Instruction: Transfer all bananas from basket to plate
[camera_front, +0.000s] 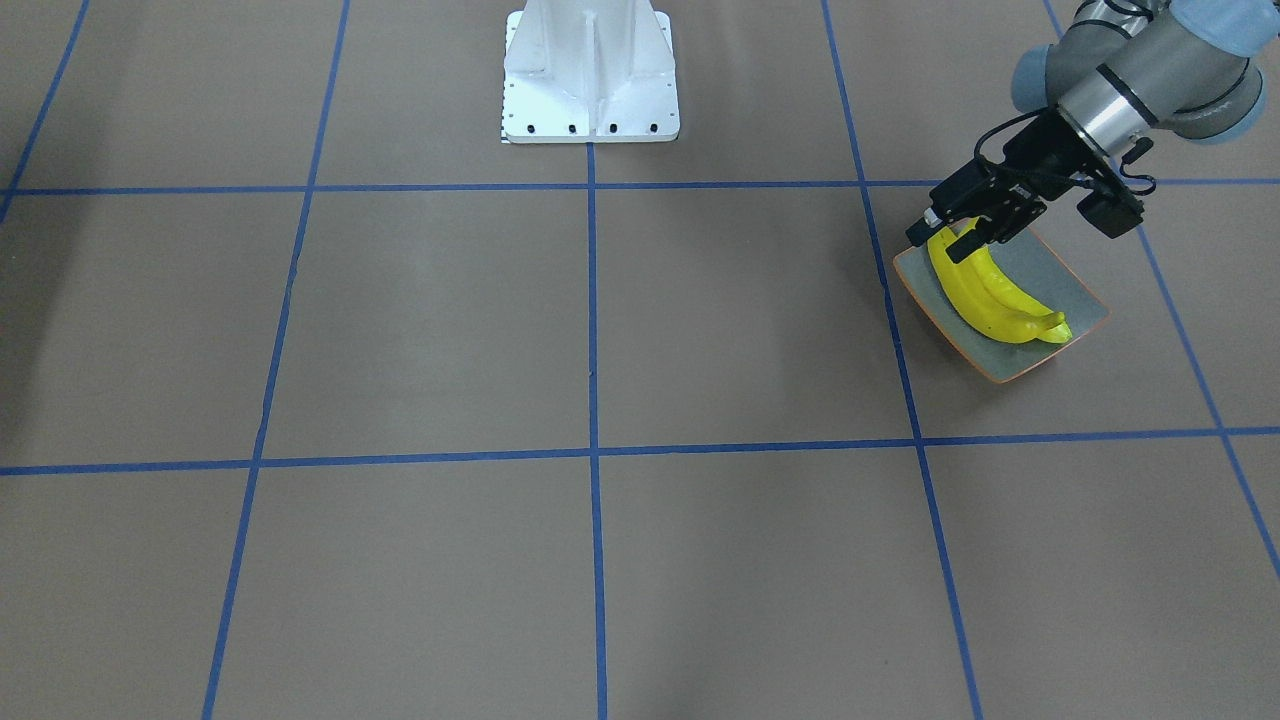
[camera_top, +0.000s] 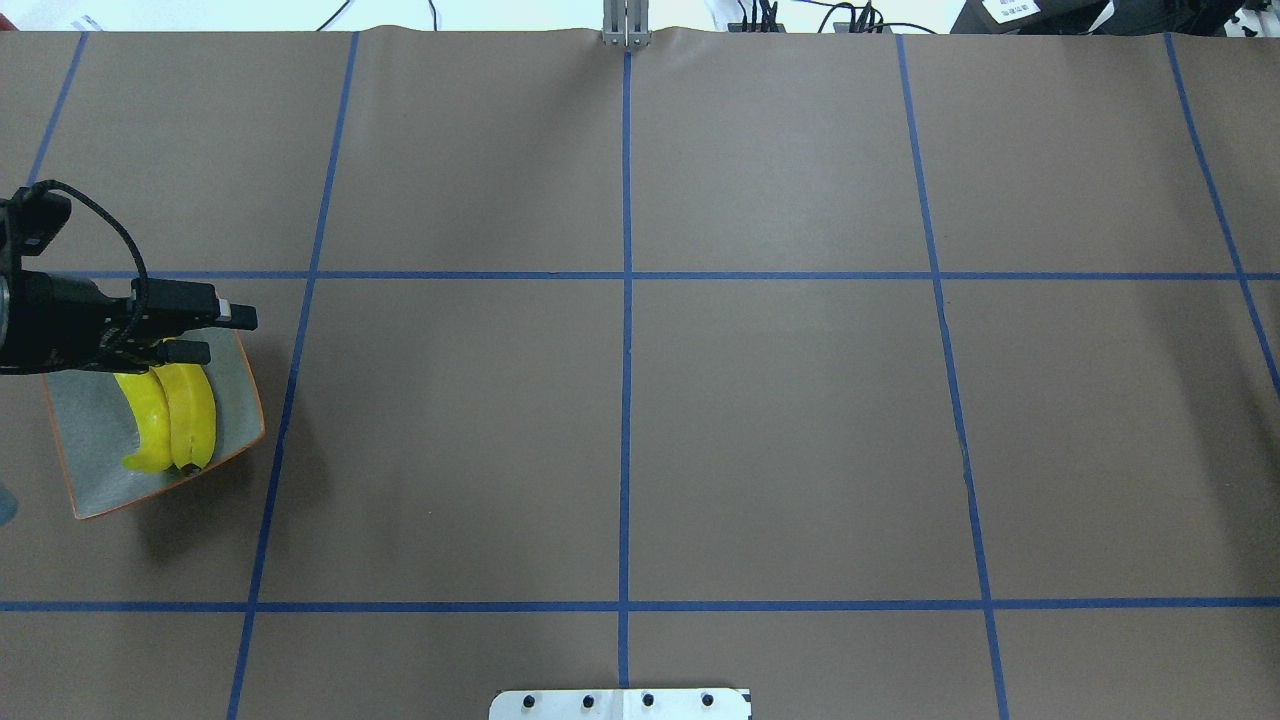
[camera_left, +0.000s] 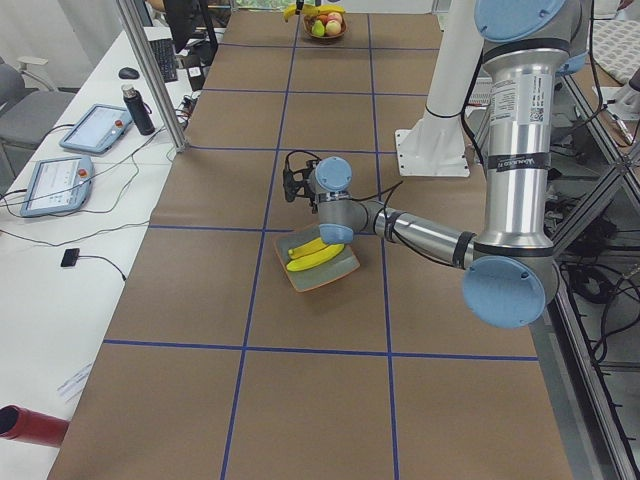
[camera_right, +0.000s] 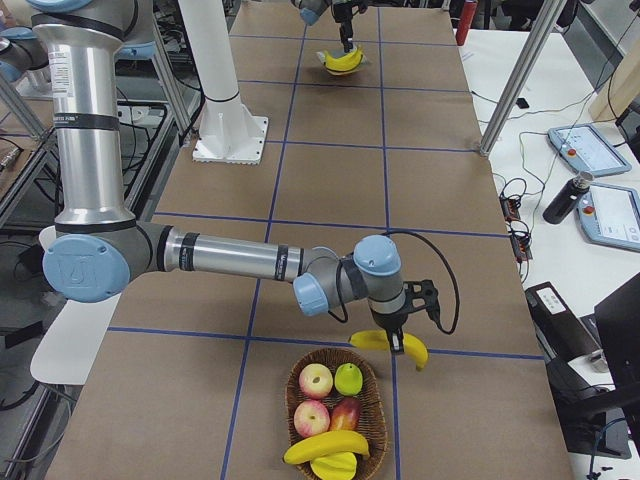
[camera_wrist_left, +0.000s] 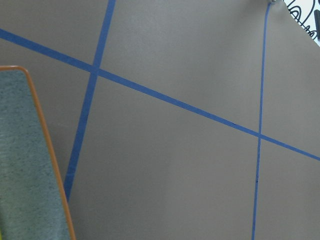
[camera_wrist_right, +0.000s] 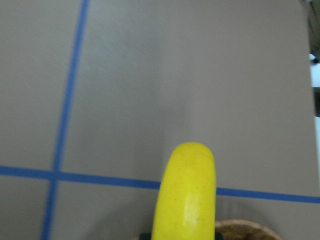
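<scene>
The brown surface (camera_top: 780, 420) is crossed by blue tape lines (camera_top: 626, 400), and my white base (camera_front: 590, 75) stands at its middle. At my right end sits the basket (camera_right: 380, 410), which holds apples (camera_right: 316, 380), a green fruit (camera_right: 348, 378) and a basket banana (camera_right: 325, 446).

The plate (camera_top: 95, 450) is squarish and blue-grey with a thin orange rim. It lies at the 9 o'clock edge of the overhead view. On it are two bananas (camera_top: 175, 410), bright yellow, glossy and curved. They touch side by side and run from 12 to 6 o'clock, with dark tips at the 6 o'clock end.

My left end effector (camera_top: 228, 335) hovers over their 12 o'clock ends. It is released, its jaws apart, with the lower finger lying across the ends.

My right end effector (camera_right: 397, 338) is clenched on a third banana (camera_right: 415, 352). It holds that banana off the surface, just beside the basket's rim at about 1 o'clock in the right side view. In my right wrist view its blunt yellow end points to 12 o'clock, over a tape line.
</scene>
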